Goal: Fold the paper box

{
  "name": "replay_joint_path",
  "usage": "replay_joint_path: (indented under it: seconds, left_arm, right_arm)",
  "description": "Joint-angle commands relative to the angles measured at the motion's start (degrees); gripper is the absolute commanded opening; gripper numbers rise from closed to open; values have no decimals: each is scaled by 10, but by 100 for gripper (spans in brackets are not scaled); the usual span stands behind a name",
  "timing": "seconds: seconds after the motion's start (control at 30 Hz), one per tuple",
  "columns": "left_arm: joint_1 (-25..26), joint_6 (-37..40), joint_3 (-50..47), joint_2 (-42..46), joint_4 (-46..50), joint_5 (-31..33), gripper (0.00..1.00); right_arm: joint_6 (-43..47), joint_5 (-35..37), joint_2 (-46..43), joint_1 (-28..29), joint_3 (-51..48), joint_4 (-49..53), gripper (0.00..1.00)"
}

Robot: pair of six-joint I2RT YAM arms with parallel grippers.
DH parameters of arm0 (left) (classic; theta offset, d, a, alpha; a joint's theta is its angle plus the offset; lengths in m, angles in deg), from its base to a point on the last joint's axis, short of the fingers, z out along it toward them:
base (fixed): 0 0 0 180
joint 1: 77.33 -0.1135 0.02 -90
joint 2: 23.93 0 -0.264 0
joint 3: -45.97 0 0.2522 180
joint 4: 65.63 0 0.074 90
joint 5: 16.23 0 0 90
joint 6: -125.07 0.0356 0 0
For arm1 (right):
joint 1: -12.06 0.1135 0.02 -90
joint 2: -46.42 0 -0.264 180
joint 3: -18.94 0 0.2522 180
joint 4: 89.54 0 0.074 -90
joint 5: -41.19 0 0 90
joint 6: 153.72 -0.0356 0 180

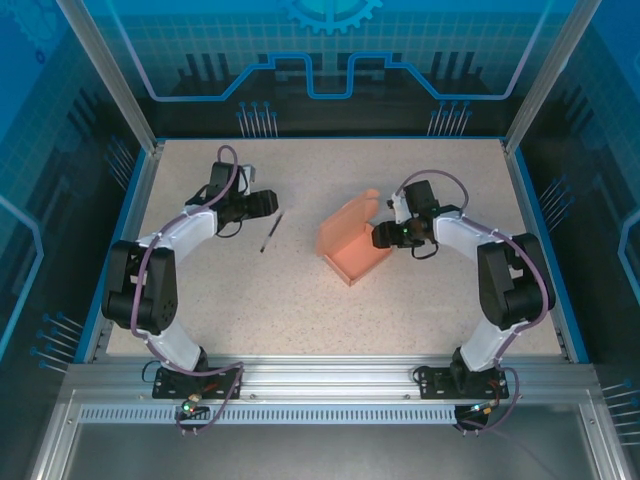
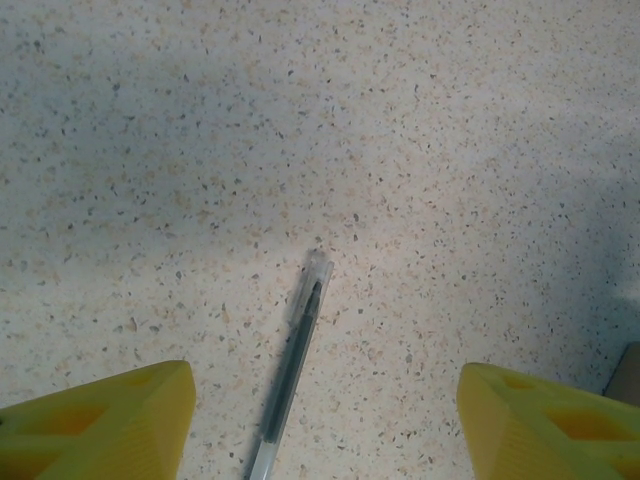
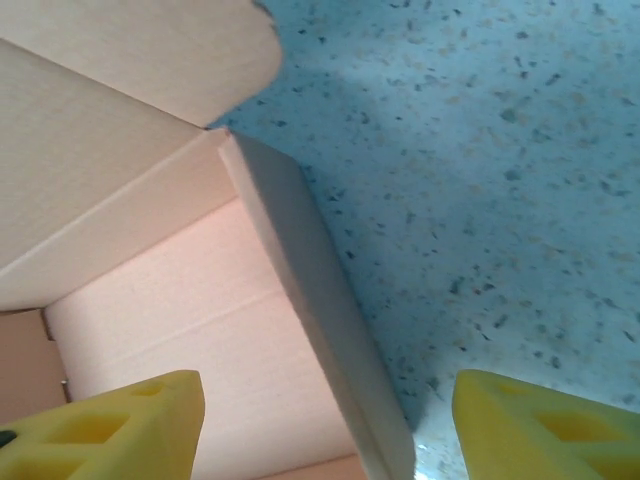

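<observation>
Straddling paper box wall, R tool spread, empty, L tool spread over half-cropped pen

My two arms curved inward over the speckled table, their bases bolted at its near edge. My right gripper sat at the right-hand side of the salmon-pink paper box, which lay near the table's middle with a broad flap raised along its far-left side. My left gripper hovered well apart from the box, just beside a thin dark stick lying on the tabletop.
</observation>
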Motion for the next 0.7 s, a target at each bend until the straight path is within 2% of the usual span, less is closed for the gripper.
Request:
replay_joint_path:
  seconds: [0.0,0.3,0.53,0.67]
  left_arm:
    - [1,-21,-13,-12,-23,-9,71]
    - [21,-5,7,-63,8,5,73]
    - [45,33,78,-132,79,28,72]
    - [57,43,118,-166,112,37,67]
  right_arm:
    - [-9,-57,1,2,-14,-27,66]
    - [-61,-117,-52,22,-102,-84,66]
    - [-54,-93,-78,19,-111,-73,67]
    - [-50,-89,-91,15,-108,-66,67]
